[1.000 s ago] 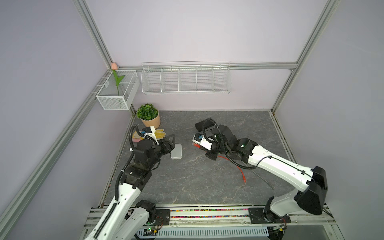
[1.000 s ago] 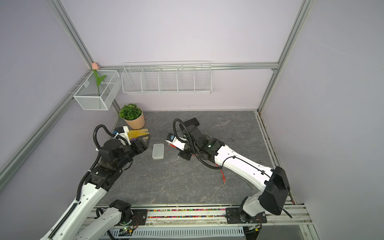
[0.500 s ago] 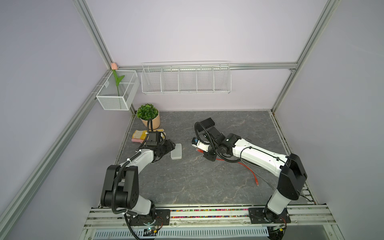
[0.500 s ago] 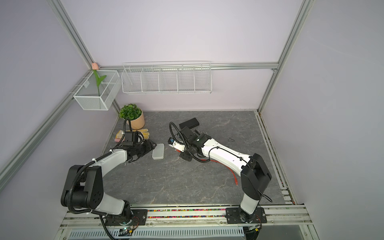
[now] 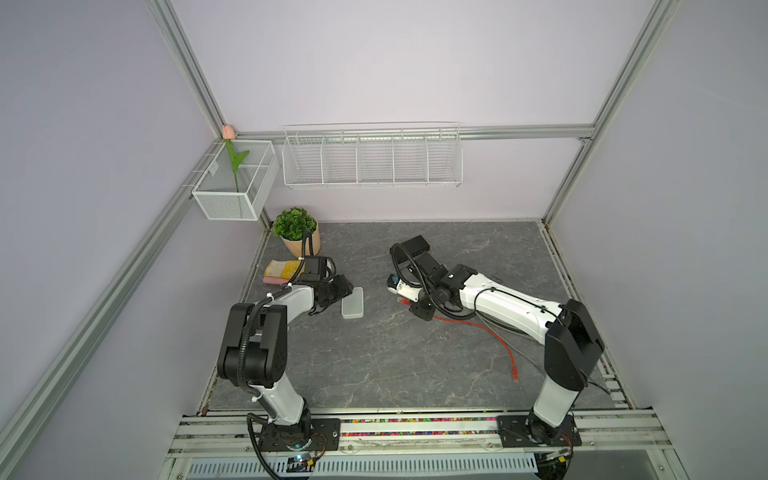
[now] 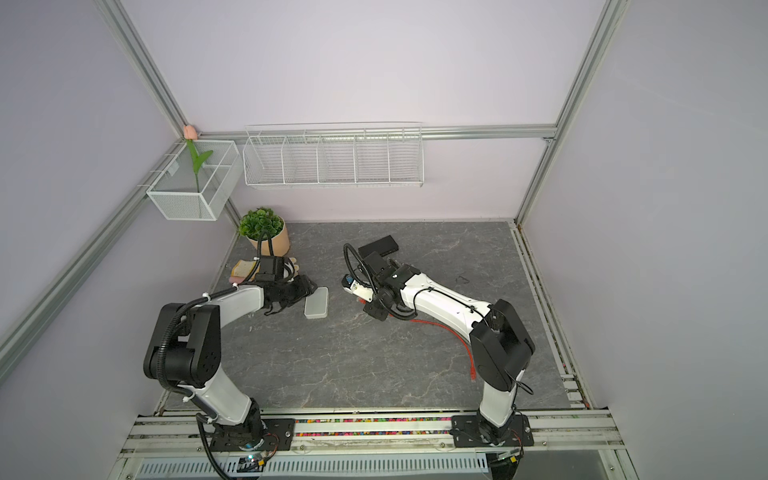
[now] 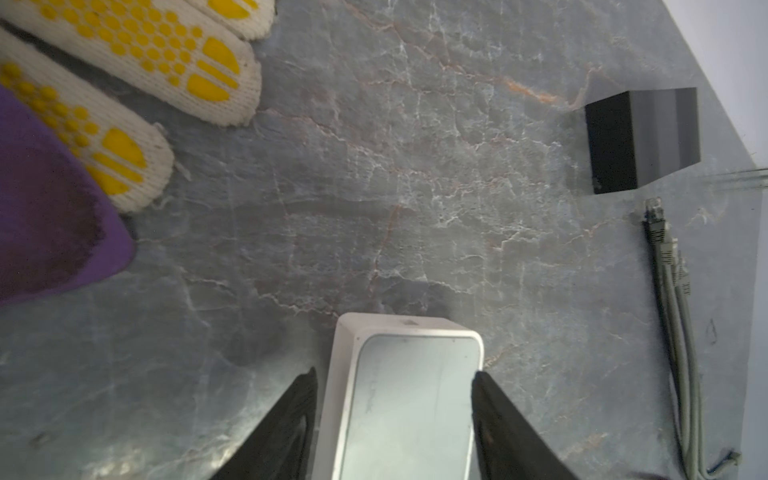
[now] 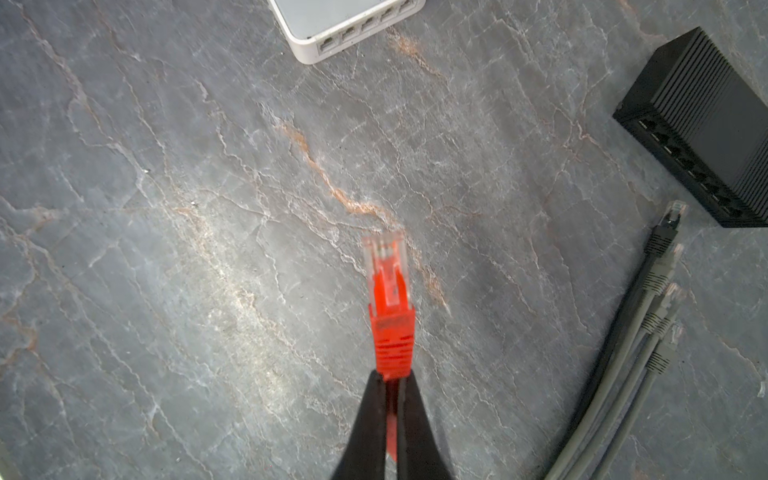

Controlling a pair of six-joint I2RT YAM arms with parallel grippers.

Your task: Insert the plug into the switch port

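The white switch (image 5: pixel 353 302) (image 6: pixel 316 302) lies flat on the grey table. My left gripper (image 7: pixel 395 382) is open and straddles one end of it (image 7: pixel 407 399); one finger touches its side and the other stands a sliver off. The switch's row of ports (image 8: pixel 361 25) faces my right gripper (image 8: pixel 390 376). That gripper is shut on the red cable just behind the red plug (image 8: pixel 388 282). The plug (image 5: pixel 402 300) hangs a short way to the right of the switch, its clear tip pointing at it. The red cable (image 5: pixel 494 336) trails across the table behind.
A black switch (image 5: pixel 415 245) (image 8: pixel 706 124) sits behind the right arm, with grey cables (image 8: pixel 636 332) (image 7: pixel 673 311) beside it. Yellow-dotted gloves (image 5: pixel 282 268) (image 7: pixel 145 62) and a potted plant (image 5: pixel 297 230) stand at the back left. A purple object (image 7: pixel 41 208) lies near the gloves.
The left arm has come down and its gripper now brackets the white switch, jaws narrowing on it. The right gripper has lowered a little with the red plug.
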